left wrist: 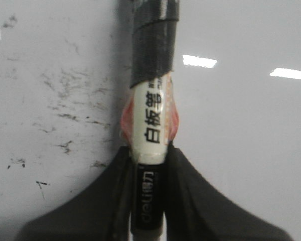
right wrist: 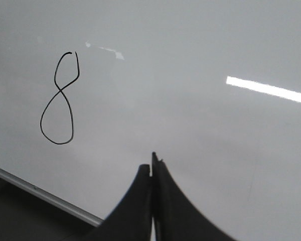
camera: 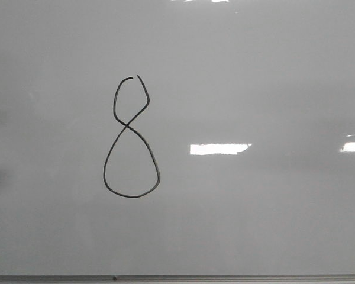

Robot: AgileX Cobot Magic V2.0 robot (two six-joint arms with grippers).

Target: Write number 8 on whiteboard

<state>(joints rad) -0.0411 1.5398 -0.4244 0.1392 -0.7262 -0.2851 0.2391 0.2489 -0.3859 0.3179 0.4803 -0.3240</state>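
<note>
A thin black number 8 [camera: 126, 125] is drawn left of centre on the whiteboard [camera: 254, 71]; its small upper loop has a gap at the top. The same number 8 [right wrist: 63, 90] shows in the right wrist view. My left gripper [left wrist: 148, 150] is slightly open around a whiteboard marker [left wrist: 150, 115] with a white label and black tape; the marker's tip runs out of view. My right gripper [right wrist: 151, 168] is shut with nothing in it, hovering over bare whiteboard [right wrist: 215, 130] to one side of the figure. Neither gripper appears in the front view.
A thin grey metal strip [camera: 177, 278] edges the board along the bottom of the front view, and in the right wrist view the metal strip [right wrist: 40, 193] has dark space beyond it. Faint ink smudges [left wrist: 60, 100] mark the board beside the marker. Bright light reflections [camera: 219, 148] lie on the surface.
</note>
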